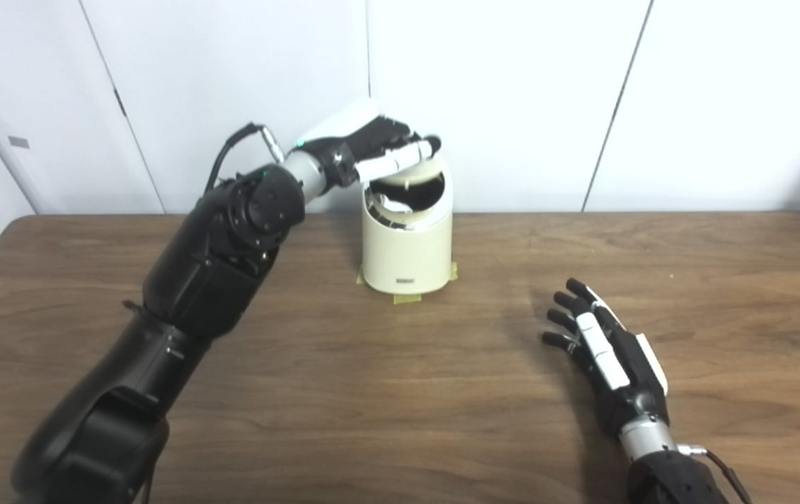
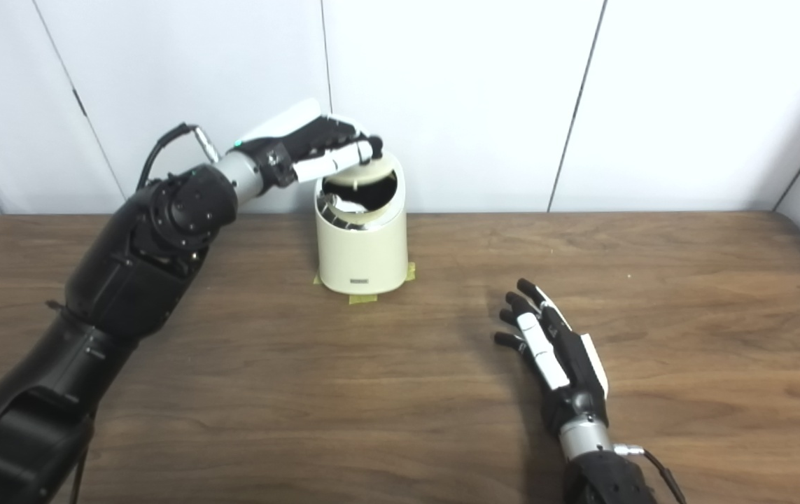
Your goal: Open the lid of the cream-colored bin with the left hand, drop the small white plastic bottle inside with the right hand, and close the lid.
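nearest the camera, the right hand [image 1: 606, 350] hovers low over the wooden table [image 1: 372, 406], well in front of the cream-colored bin [image 1: 406, 245] and off to its right. its fingers [image 1: 567, 318] are spread apart and point roughly toward the bin; nothing is held in them — the hand is released and empty. a cable trails from its wrist at the picture's lower edge.

the left arm [image 1: 211, 266] rises from the lower left corner and reaches diagonally up toward the bin, passing to the bin's left, with a black cable looping above its wrist.

the bin stands upright on the table, near the far edge, with bits of yellow-green tape [image 1: 406, 299] showing under its base at the front and sides. a small dark label sits low on the bin's front. the bin's top is open: a dark round mouth faces forward and up, and something white [image 1: 394, 205] shows inside, just below the left part of the rim — it may be the small white plastic bottle, but too little of it shows to be sure.

the left hand [image 1: 379, 150] is at the top back of the bin, its fingers [image 1: 406, 154] curled over the raised lid [image 1: 427, 168] and touching its upper edge. whether it truly grasps the lid or only presses on it, the views do not settle.

behind the bin, a white panelled wall [image 1: 511, 91] closes the scene.
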